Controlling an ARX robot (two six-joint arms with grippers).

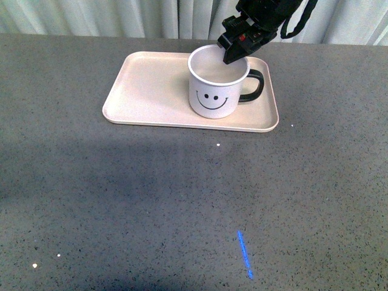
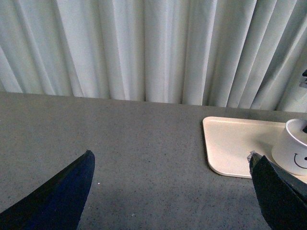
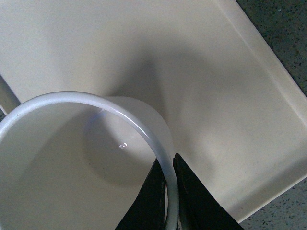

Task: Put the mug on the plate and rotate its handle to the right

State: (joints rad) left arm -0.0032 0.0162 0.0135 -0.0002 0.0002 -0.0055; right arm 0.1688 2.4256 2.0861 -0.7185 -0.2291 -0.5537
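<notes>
The white mug (image 1: 213, 91) with the black smiley face stands on the pale pink plate (image 1: 145, 91), toward its right end. Its black handle (image 1: 254, 85) points right. My right gripper (image 1: 233, 53) comes down from above and is shut on the mug's far rim. In the right wrist view the fingers (image 3: 189, 196) pinch the white rim (image 3: 144, 129), one inside and one outside the mug, with the plate (image 3: 216, 86) below. My left gripper (image 2: 172, 191) is open and empty over the grey table, left of the plate (image 2: 230, 143). The mug (image 2: 293, 148) shows at that view's edge.
The grey speckled table (image 1: 151, 206) spreads all round the plate. A short blue streak (image 1: 244, 254) lies on it near the front. White curtains (image 2: 144, 48) hang behind the table's far edge.
</notes>
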